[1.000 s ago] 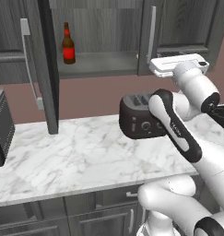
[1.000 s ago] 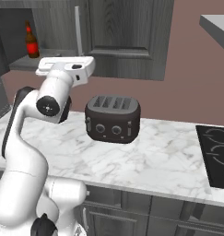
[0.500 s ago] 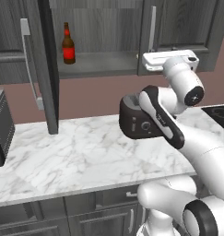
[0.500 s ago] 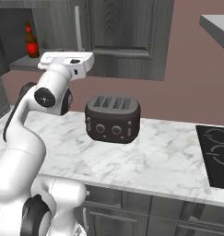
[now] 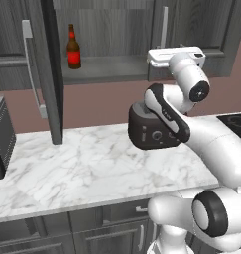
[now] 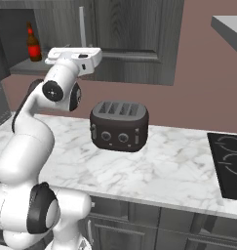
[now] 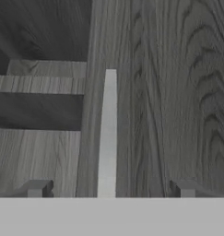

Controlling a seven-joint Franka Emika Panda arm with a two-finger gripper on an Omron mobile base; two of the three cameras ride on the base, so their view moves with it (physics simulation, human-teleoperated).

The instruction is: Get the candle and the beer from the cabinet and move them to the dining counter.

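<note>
The beer, a brown bottle with a red label, stands on the shelf of the open cabinet. My hand is raised right of it, facing the shut right door. In the hand view my gripper is open, its fingertips straddling that door's silver bar handle without touching it. Nothing is held. The candle and the dining counter are out of view.
A dark toaster sits on the marble wall counter below my arm. The cabinet's left door swings out over the counter. A microwave is at the far left, a cooktop at the right.
My hand has swung left and a little upward, closer to the shut right door's handle. The gripper stayed open; the beer has not moved.
</note>
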